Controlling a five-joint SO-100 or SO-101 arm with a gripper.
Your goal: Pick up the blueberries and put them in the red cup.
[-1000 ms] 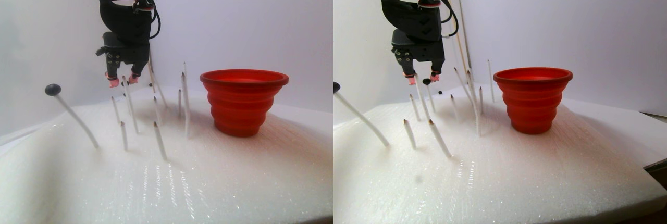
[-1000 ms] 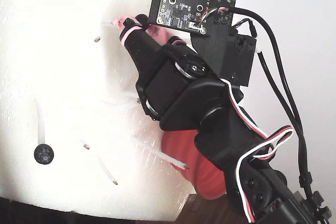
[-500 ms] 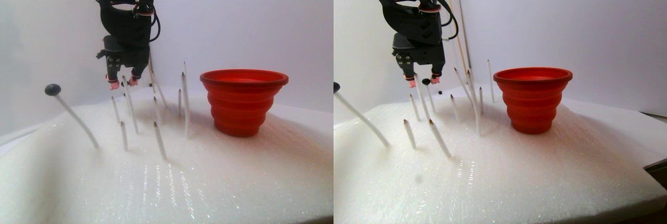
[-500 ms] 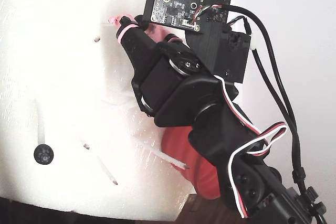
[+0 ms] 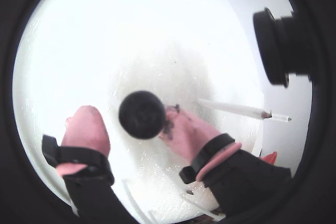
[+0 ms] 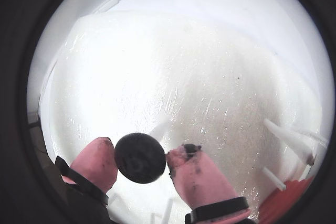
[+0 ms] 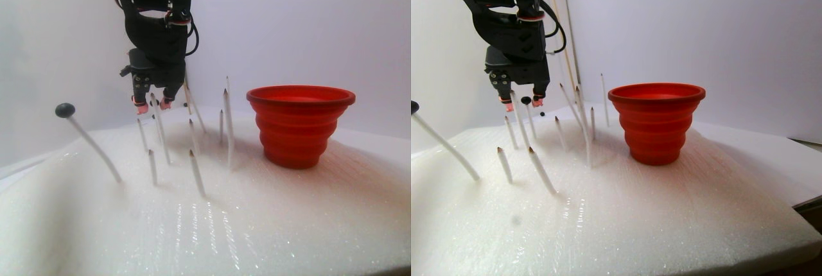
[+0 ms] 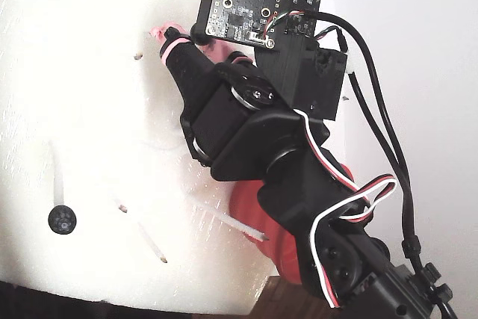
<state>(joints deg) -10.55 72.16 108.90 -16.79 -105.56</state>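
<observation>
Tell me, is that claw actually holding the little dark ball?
No: the gripper has its pink fingertips open on both sides of the blueberry.

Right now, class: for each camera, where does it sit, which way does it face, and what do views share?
Both wrist views: on the arm's wrist, facing down past pink fingertips at a blueberry.
Stereo pair view: low beside the foam, facing sideways at sticks, red cup, arm.
Fixed view: above, facing down the arm's back.
Shared: stereo and fixed views show another blueberry.
</observation>
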